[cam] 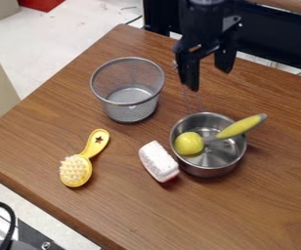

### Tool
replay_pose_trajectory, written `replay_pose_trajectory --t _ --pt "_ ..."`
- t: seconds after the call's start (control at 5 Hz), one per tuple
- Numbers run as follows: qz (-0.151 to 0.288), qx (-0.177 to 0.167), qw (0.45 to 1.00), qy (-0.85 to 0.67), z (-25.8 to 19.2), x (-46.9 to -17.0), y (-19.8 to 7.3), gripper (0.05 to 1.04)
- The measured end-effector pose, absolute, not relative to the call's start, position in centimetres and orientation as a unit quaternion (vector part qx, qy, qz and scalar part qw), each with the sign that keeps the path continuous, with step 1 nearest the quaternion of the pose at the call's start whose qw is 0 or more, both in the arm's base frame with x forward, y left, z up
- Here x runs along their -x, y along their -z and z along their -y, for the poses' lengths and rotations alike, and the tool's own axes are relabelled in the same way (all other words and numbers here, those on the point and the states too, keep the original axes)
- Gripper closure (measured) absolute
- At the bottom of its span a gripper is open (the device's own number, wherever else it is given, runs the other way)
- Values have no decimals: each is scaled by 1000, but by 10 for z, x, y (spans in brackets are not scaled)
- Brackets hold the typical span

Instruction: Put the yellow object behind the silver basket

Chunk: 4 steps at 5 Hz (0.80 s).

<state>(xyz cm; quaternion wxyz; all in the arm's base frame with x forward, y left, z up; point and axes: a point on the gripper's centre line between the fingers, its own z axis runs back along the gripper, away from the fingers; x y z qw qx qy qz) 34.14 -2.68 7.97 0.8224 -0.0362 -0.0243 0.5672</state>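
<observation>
Brown wood grain runs across the desk (264, 210); near its lower-left edge lies the yellow brush (76, 171), bristles up, its long axis slanting, its handle pointing up and right toward the silver basket (132, 108); it is well apart from my gripper (208, 81), below and to the left in the view; my jaws hang wide apart, holding nothing.

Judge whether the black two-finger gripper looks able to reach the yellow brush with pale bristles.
Probably yes: the gripper is open and nothing covers the brush, though the silver mesh basket stands near the path.
</observation>
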Motion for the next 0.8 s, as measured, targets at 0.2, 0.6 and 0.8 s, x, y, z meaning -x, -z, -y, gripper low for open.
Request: replay_pose_trajectory --t 0.2,0.6,0.8 --pt "21 41 818 -573 31 -333 -73 85" --pt "16 55 771 -635 58 -331 -81 85" --pt "2 60 713 -698 74 -326 -79 85"
